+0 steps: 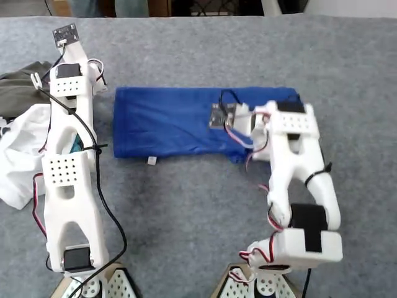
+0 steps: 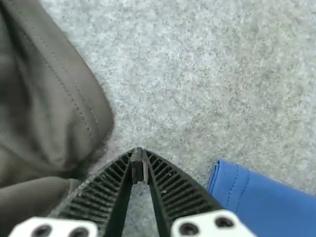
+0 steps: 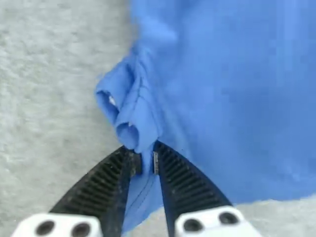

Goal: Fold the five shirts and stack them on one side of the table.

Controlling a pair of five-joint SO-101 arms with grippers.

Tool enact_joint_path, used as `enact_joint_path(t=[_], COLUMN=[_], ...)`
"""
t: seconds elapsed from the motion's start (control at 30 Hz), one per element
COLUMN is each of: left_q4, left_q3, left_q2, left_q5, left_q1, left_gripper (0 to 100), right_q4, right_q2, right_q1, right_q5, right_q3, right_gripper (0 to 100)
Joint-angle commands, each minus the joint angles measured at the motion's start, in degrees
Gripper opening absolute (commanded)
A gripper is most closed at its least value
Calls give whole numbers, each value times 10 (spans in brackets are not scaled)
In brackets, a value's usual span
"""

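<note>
Your right jaws clamp the blue shirt (image 1: pixel 167 124) at its near-right corner, likely for folding; left jaws rest together, empty, by the olive shirt (image 2: pixel 44 98).

My left arm (image 1: pixel 67 180) stretches far forward, left gripper (image 2: pixel 138 167) closed tip to tip. My right arm (image 1: pixel 298 180) is bent, wrist turned inward, right gripper (image 3: pixel 143 163) pinching a fold of blue shirt (image 3: pixel 222 98).

Grey, felt-like surface (image 1: pixel 186 211) runs edge to edge in the high view, and past its far edge sits brown wooden furniture (image 1: pixel 159 6) in shadow.
</note>
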Motion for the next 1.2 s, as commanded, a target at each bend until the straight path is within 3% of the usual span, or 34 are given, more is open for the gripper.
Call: enact_joint_path(t=[0.0,0.37,0.53,0.63,0.7,0.83,0.97,1.07,1.17], left_q4=[-3,-3,-3,-3,-3,-3,-3,-3,-3], left_q3=[-33,-33,-33,-33,-33,-33,-33,-33,-33], left_q2=[-12,-12,-11,-11,-11,-11,-11,-11,-11], left_q5=[3,3,3,2,2,2,2,2,2], left_q1=[-6,-6,-6,-6,-5,-4,-4,-4,-4], left_gripper=[29,29,29,29,29,29,29,29,29], right_q4=[14,36,45,30,33,49,142,209,222], right_q2=[57,280,322,343,349,344,332,333,334], right_q1=[-25,-50,-51,-40,-32,-6,5,23,42], right_q5=[-4,-2,-7,-50,-91,-164,-215,-267,-328], right_q3=[-121,-365,-420,-461,-499,-565,-618,-650,-669], right_gripper=[15,25,224,358,393,312,4,69,15])
